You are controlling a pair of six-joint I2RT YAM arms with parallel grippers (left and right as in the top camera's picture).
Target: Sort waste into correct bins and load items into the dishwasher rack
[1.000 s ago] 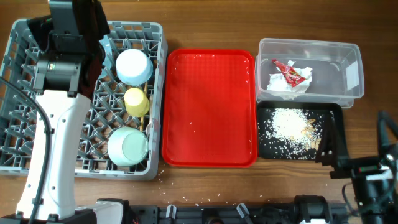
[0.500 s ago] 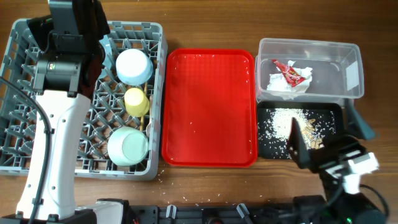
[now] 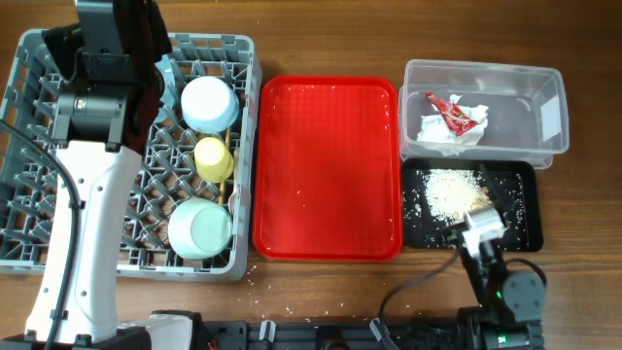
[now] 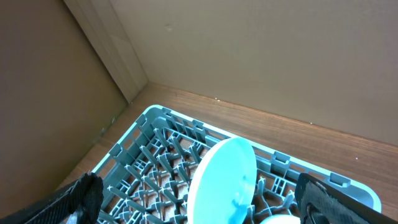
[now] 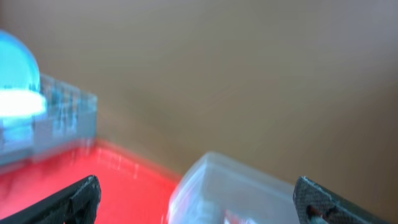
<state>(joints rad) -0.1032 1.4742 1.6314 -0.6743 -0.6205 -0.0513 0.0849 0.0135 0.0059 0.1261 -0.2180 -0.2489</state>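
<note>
We see the pale blue plate [image 4: 224, 180] standing on edge in the dishwasher rack [image 4: 146, 121], upper left, just under the spread left gripper [image 4: 199, 193]; the right gripper [image 5: 199, 196], spread and empty, sits lower right.

Setting: a robot test bench made up as a dish-clearing station, not a working kitchen. Evidence: a bare wooden table [image 3: 330, 292] backed by plain brown board walls [image 4: 280, 50], a white-and-black robot arm [image 3: 87, 204] standing over its left side, a second arm [image 3: 501, 282] at the front edge with a loose black cable [image 3: 408, 287], and a black mounting rail [image 3: 292, 335] along the near side. Stock on the table: one grey dish rack [image 3: 29, 194], one red serving tray [image 3: 330, 165], one clear tub [image 3: 544, 107] and one black tray [image 3: 530, 209], set square to one another.
</note>
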